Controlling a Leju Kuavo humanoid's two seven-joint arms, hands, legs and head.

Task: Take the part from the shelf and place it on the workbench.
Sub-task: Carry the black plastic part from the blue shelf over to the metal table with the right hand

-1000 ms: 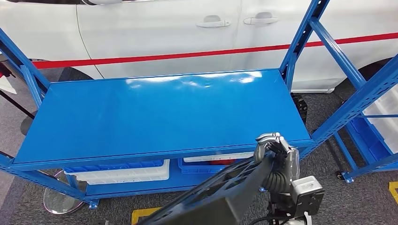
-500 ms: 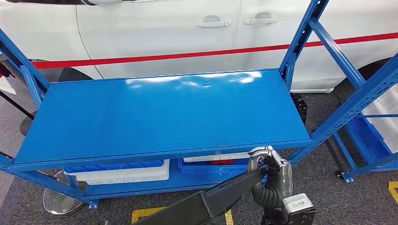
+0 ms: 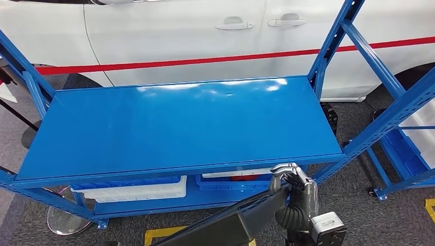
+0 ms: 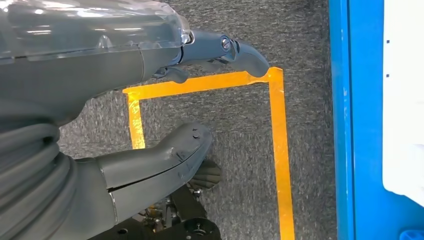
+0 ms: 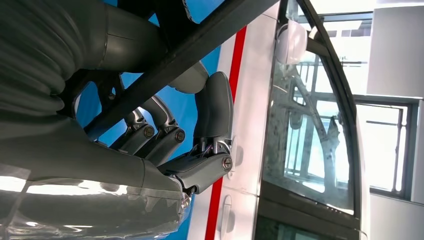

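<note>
Part [image 3: 241, 218]: long dark flat piece, lower centre of the head frame, running from the bottom edge up and right to the right hand [image 3: 290, 177]. Right hand's fingers curl over the part's upper end and grip it. The hand sits lower right of centre, just in front of the front edge of the blue shelf top [image 3: 179, 123], at about the level of that edge. In the right wrist view the right hand [image 5: 200, 135] has its fingers wrapped round a dark bar of the part [image 5: 200, 45] that crosses the upper left of the frame; thumb on the other side of the bar.

Shelf top takes up the middle of the head frame, glossy blue, with light reflections near its back edge. Blue uprights [image 3: 333, 41] rise at upper right and at the left edge. Under the top, in the lower level, white bins [image 3: 136, 190] in blue trays, lower left of centre, and another one to the right with something red inside.

White car [image 3: 205, 31] across the top of the frame behind the shelf, red stripe along its doors. Grey carpet floor; yellow tape [image 3: 154, 234] at the bottom edge.

Left hand [image 4: 200, 100] in the left wrist view: fingers apart, nothing between them, above grey carpet and a yellow tape outline [image 4: 277, 150]; blue shelf frame [image 4: 350, 120] along the right of that frame.
</note>
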